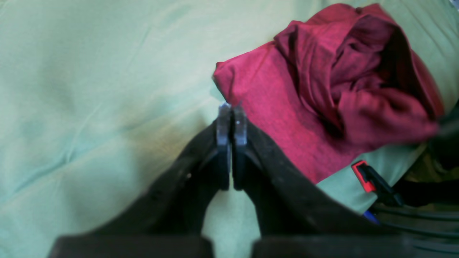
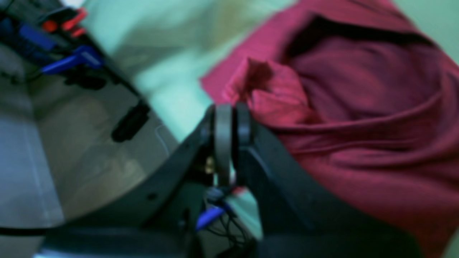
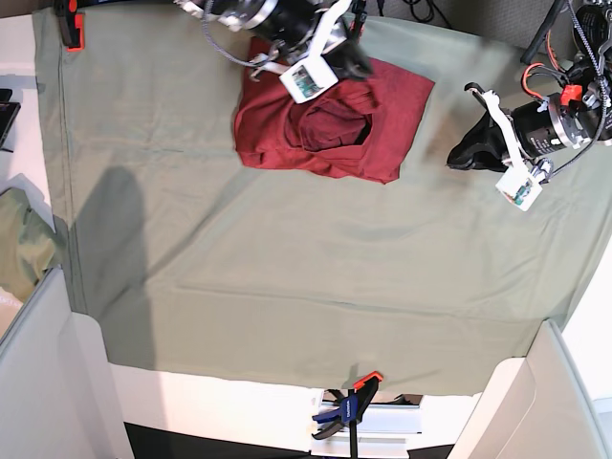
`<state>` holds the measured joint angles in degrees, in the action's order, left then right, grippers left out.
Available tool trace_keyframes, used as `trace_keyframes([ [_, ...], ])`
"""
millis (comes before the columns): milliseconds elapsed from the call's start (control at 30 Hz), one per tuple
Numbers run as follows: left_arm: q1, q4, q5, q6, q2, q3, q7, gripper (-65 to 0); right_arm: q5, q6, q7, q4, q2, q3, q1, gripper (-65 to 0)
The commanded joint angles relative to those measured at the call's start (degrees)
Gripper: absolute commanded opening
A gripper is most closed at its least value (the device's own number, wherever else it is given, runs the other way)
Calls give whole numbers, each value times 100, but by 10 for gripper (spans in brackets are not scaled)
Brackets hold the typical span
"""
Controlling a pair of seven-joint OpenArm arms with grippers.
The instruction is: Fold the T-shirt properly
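- The T-shirt lies near the far edge of the table, on the pale green table cloth. It is a compact, roughly rectangular bundle with a loose, rumpled hump of fabric on top.
- Your right gripper has its jaws pressed together at the shirt's edge. In the right wrist view a small peak of red fabric rises just beside the tips; the blur does not show whether cloth is actually pinched.
- Your left gripper is pressed together and holds nothing. It hangs just beside the shirt's near corner, over bare cloth.
- Judgement: the fold is well advanced, but the hump on top is not yet flat.
- To do this step well, confirm the right gripper has fabric before lifting. If it has only one layer, expect the thin knit to slide and open the bundle.
- Draw the loose fabric outward and low, then lay it down flat; a high lift may drag the layers beneath.
- Consider pinning the near corner with the left gripper while the right one works.
- Count: one T-shirt, one table cloth, two grippers.
- One clamp grips the near edge of the table; another clamp sits at a far corner.
- One bundled green cloth lies off the table's side.
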<state>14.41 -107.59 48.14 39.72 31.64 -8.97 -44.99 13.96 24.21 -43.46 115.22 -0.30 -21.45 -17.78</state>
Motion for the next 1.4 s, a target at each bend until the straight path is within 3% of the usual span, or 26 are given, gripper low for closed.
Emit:
trace_keyframes([
  [0, -61, -98, 90, 28, 94, -59, 142, -650, -13, 24, 142, 103, -70, -105, 26, -650],
  [467, -59, -98, 92, 28, 94, -273, 142, -650, -72, 24, 105, 101, -85, -673, -4, -650],
  [600, -57, -98, 94, 28, 94, -273, 140, -650, -72, 24, 181, 101, -87, -673, 2, -390],
  [667, -57, -98, 96, 28, 94, -273, 140, -650, -107, 24, 260, 103, -107, -667, 35, -359],
  [867, 83, -131, 584, 28, 92, -273, -166, -650, -610, 22, 273, 111, -457, -409, 448, -359],
  [1033, 579, -557, 608, 28, 94, -269, -179, -650, -807, 2, 330, 105, -557, 431, 986, -371],
  [1100, 817, -870, 605, 28, 94, -249, -203, -650, -800, 0, 363, 85, -555, 898, 1115, -467],
  [1167, 1049, -1167, 608, 28, 96, -216, -203, -650, -800, 0, 382, 11, -553, 1370, 1220, -625],
  [1200, 1154, -1290, 608, 28, 94, -199, -203, -650, -798, 0, 404, -66, -544, 1596, 1268, -650],
  [1367, 1534, -1641, 605, 28, 92, 286, -249, -650, -710, 0, 522, -782, -474, 2409, 1572, -650],
])
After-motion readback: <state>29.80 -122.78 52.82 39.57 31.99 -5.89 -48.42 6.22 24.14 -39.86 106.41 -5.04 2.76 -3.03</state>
